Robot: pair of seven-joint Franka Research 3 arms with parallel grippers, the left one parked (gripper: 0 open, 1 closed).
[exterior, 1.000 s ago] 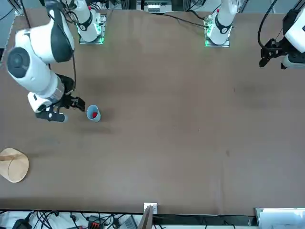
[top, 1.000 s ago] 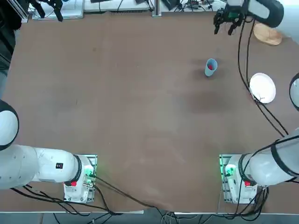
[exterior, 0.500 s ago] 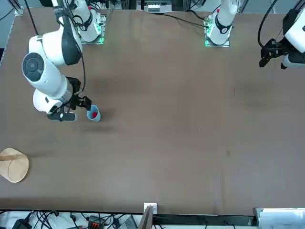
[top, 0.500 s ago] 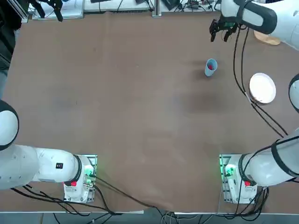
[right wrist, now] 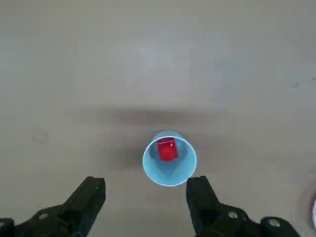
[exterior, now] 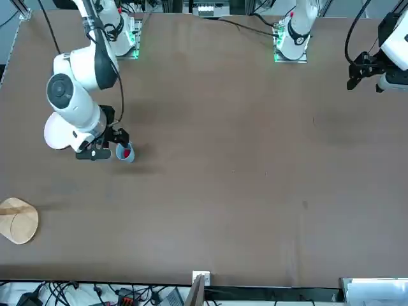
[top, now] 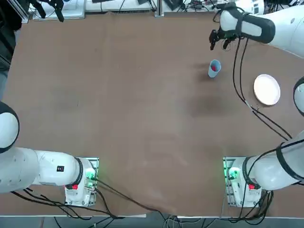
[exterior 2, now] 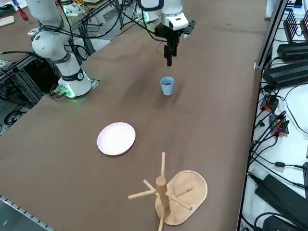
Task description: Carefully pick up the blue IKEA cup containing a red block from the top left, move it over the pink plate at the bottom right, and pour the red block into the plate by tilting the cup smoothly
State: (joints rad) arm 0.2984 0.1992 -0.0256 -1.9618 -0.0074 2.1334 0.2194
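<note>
Table (top: pixel 133 104): brown, flat, seen under the gripper in all four views.

Right arm (top: pixel 266 26): white, stretched out over the table's far right part in the top view, a black cable hung from it. Its gripper (top: pixel 218 42) is carried at the end, pointed downward.

Rack (exterior 2: pixel 168 192): tan wooden oval base with an upright post and pegs, seen in the side view well apart from the gripper, beyond the plate from it. A part of its base is seen at the left edge of the front view (exterior: pixel 18 220).

Plate (top: pixel 266 89): pale pink, round, flat on the table, bare. It is placed well apart from the gripper, on the far side of the cup from it in the side view (exterior 2: pixel 116 138). In the front view it is partly hidden behind the arm.

Gripper: fingers spread wide, nothing between them. In the wrist view both black fingers (right wrist: pixel 89 197) are seen clear of the cup, which lies just ahead of the gap. In the side view (exterior 2: pixel 169 57) the gripper is held above the table, higher than the cup's rim.

Cup (top: pixel 214 68): light blue, upright on the table, near the gripper and untouched. In the front view (exterior: pixel 125 153) it is found just beside the gripper.

Block (right wrist: pixel 167 149): red, small, lying inside the cup on its floor.
</note>
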